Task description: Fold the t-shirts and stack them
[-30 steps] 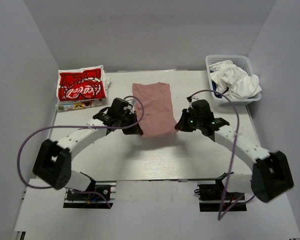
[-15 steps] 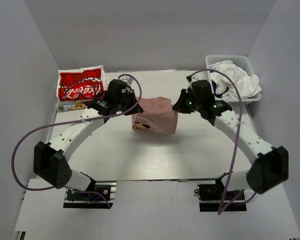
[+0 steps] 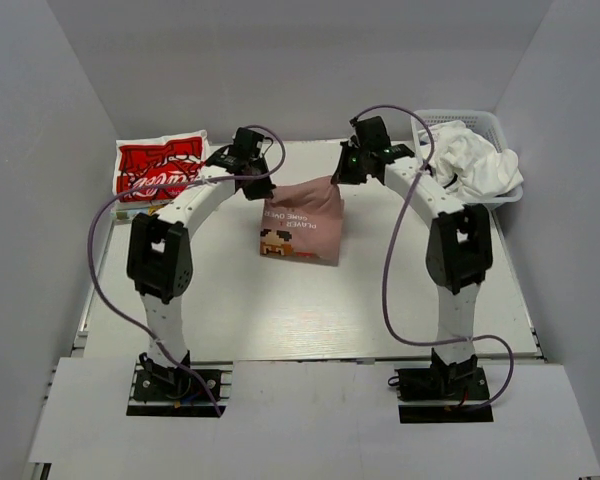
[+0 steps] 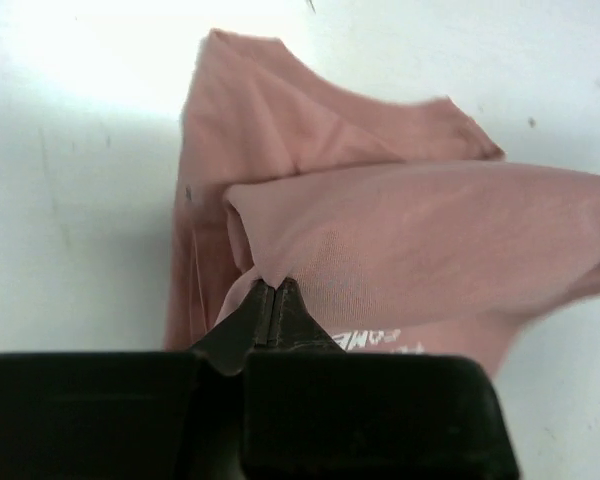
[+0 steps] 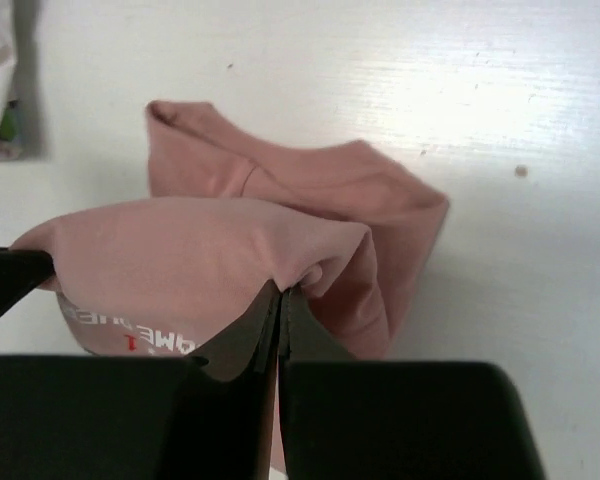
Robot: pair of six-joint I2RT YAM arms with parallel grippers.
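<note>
The dusty pink t-shirt point(image 3: 302, 220) hangs lifted above the table's far middle, its printed chest facing the top camera. My left gripper point(image 3: 263, 188) is shut on its left upper corner, the cloth point(image 4: 400, 240) pinched at the tips point(image 4: 272, 285). My right gripper point(image 3: 338, 178) is shut on the right upper corner, the cloth point(image 5: 210, 250) bunched at the tips point(image 5: 283, 292). The shirt's lower part rests folded on the table. A folded red t-shirt point(image 3: 160, 168) with white script lies at the far left. White t-shirts point(image 3: 475, 160) fill the basket.
The white mesh basket point(image 3: 428, 122) stands at the far right corner against the wall. Grey walls close in the table on the left, back and right. Both arms stretch far forward, cables looping above them.
Both grippers have carried the pink shirt's near edge up and away toward the far side, lifting it off the table. The print now faces up.
</note>
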